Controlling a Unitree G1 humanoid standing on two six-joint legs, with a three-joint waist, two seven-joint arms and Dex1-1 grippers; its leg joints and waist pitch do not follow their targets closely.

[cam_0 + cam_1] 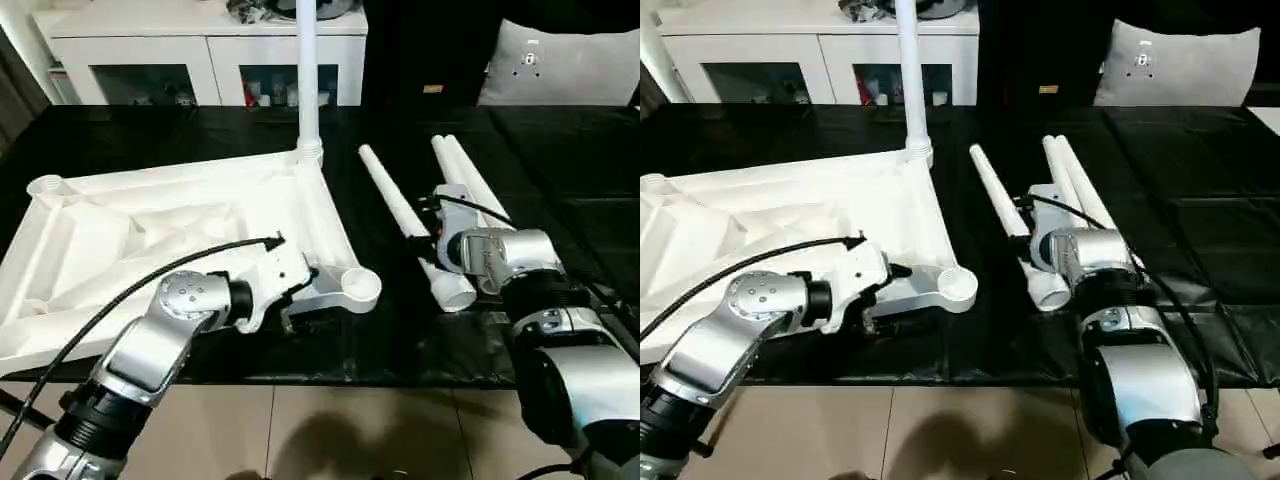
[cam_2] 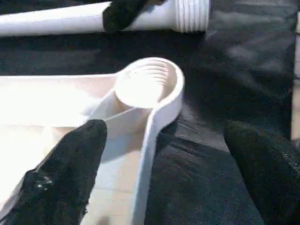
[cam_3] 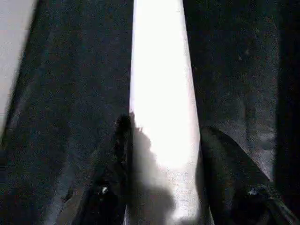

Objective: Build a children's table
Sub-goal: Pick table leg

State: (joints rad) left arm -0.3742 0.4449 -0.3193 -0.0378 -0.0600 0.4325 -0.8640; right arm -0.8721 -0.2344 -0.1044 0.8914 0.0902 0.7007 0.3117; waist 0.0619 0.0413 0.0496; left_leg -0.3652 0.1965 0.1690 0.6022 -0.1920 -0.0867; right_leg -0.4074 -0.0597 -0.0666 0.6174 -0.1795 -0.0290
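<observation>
white table top (image 1: pixel 200 215), white leg (image 1: pixel 405 215), black cloth (image 1: pixel 560 200)

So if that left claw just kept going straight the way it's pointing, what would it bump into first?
Probably the empty round corner socket of the table top. The left gripper straddles the rim leading to it, fingers open; depth is hard to judge.

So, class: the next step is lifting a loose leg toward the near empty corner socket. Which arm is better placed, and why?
The right. Its gripper already straddles a loose leg lying on the black mat, a finger on each side. The left gripper sits at the near corner socket, astride the tabletop's rim, better placed to steady it.
</observation>
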